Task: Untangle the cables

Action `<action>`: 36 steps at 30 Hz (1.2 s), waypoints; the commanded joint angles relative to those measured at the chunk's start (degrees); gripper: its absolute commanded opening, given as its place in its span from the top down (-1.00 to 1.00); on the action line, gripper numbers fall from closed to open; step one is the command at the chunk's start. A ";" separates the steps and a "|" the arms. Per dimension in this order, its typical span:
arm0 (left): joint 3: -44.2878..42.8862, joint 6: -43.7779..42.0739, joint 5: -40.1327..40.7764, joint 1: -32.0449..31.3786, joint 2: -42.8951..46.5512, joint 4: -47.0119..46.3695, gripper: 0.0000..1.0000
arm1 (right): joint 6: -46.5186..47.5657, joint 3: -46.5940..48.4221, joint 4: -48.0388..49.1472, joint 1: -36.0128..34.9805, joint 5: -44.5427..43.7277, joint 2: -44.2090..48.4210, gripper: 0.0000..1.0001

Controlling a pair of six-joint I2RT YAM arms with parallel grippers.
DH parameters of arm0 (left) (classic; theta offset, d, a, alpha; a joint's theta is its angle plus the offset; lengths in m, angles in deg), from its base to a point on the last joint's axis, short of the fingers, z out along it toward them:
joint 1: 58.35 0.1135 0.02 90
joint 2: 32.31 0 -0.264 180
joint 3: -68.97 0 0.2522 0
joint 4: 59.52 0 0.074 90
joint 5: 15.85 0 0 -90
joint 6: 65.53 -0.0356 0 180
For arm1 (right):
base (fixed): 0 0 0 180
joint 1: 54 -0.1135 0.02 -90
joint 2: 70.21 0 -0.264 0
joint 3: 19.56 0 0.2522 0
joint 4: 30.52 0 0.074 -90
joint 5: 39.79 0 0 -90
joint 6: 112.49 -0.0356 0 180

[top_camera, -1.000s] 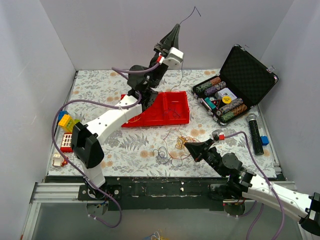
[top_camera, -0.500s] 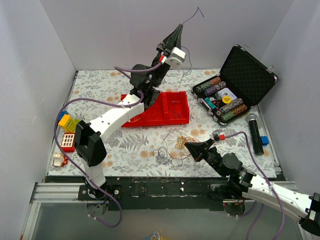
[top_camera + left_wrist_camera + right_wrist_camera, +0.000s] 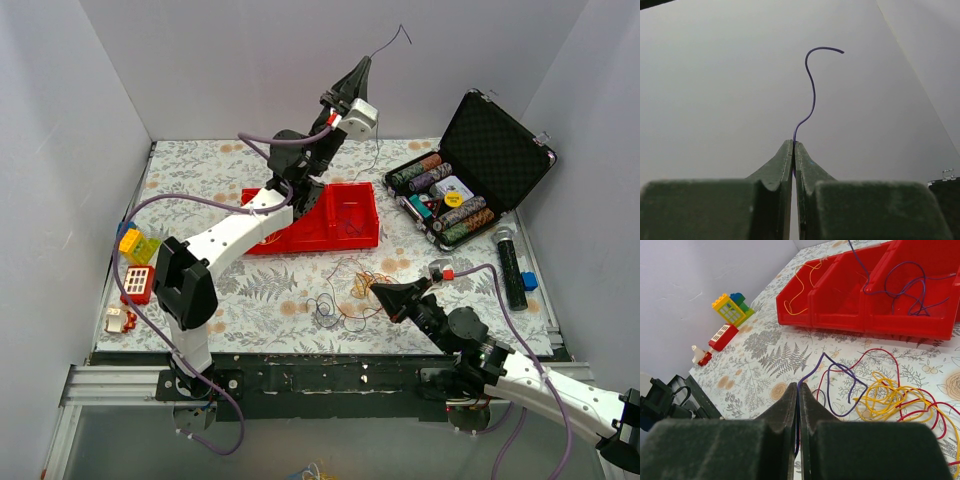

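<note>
The left tool [image 3: 794, 146] is pinching a purple cable [image 3: 813, 95] up high. The right tool [image 3: 798, 387] is pinching a second purple cable [image 3: 812, 371] beside the tangle [image 3: 890, 396]. They should be pulling slowly, so no loop is snagging.

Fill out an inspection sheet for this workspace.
Surface: floral cloth, flat.
Job's things: tangled wire pile on the cloth; more wires in red bins.
Clutter: chip case, toy blocks, black cylinder.
Grippers: left gripper raised, shut on purple wire; right gripper low, shut on a purple strand.
Cables: lilac hoses along both arms.
Surroundings: plain white walls.
</note>
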 commanded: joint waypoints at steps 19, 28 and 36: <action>8.54 -3.73 15.84 0.24 -2.60 -2.42 1.00 | -0.65 -9.79 0.06 -0.33 -0.78 0.92 0.90; 23.93 -2.59 18.74 0.24 3.83 -0.84 1.00 | -1.01 -9.71 0.50 -0.24 -0.61 0.05 0.91; 27.80 -0.75 17.44 0.24 6.11 5.64 1.00 | -1.45 -9.01 -0.99 -0.24 -0.96 0.31 0.92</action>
